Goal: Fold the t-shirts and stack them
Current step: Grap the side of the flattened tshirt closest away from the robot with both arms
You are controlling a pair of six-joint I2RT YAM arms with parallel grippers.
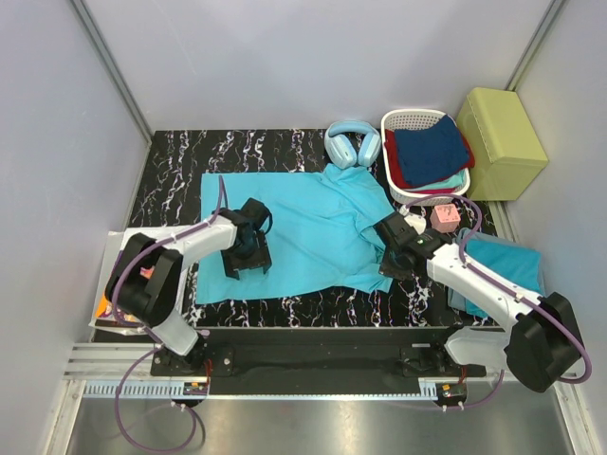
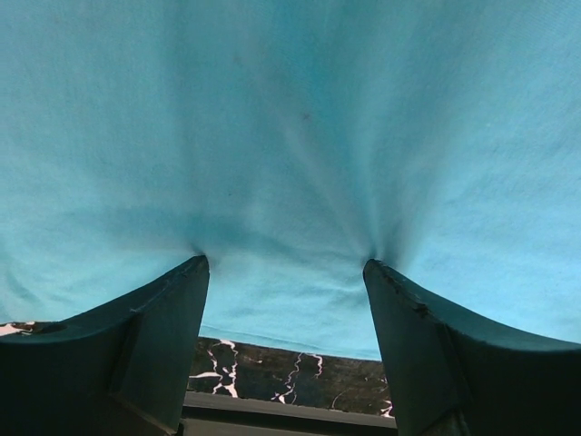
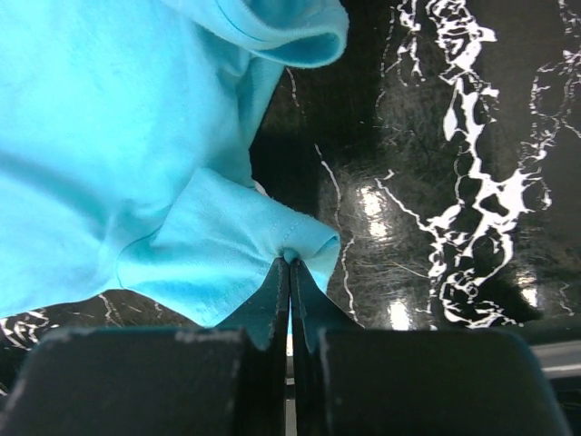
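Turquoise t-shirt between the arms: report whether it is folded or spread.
Mostly spread: the t-shirt lies open across the table, only its right edge bunched where the right gripper pinches it.

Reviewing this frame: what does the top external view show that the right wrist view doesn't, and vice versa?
Only top external: the headphones, the basket of clothes, the yellow box, a second shirt at far right, and the left pincer on the spread shirt.
Only right wrist: that the right pincer is shut on a folded edge of the spread shirt.
Both: the spread shirt and the black marbled table.
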